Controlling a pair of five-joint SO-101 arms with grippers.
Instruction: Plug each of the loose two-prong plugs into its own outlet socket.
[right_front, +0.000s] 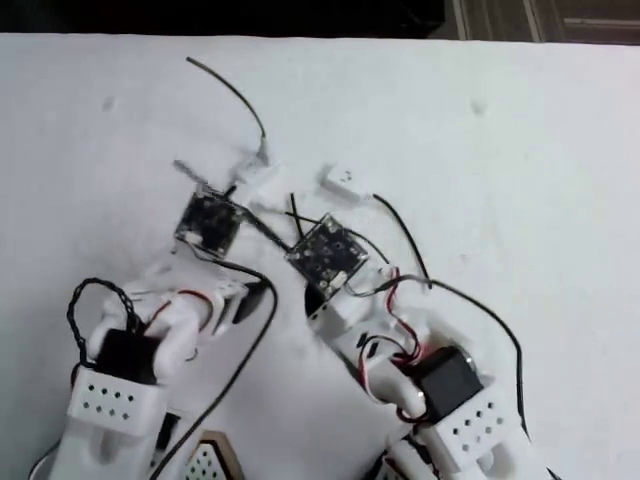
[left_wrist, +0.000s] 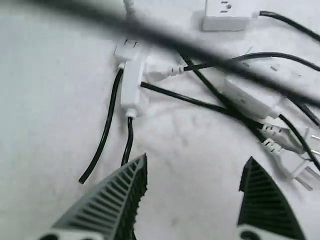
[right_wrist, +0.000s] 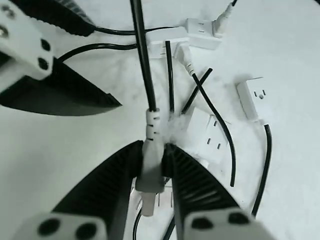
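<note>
Clenched on a two-prong plug (right_wrist: 150, 177), the right tool (right_wrist: 153, 146) hangs just beside a free outlet socket (right_wrist: 210, 132), well off the table (right_front: 520, 150) edges (left tool (left_wrist: 196, 161) released, holding nothing). One black cord (right_wrist: 227, 145) crossing that socket could deflect the prongs or snag.

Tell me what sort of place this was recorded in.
Probably a lab or workshop bench set up for robot trials: a plain white table, two small robot arms side by side, and loose outlet sockets and black cords scattered on it.
</note>
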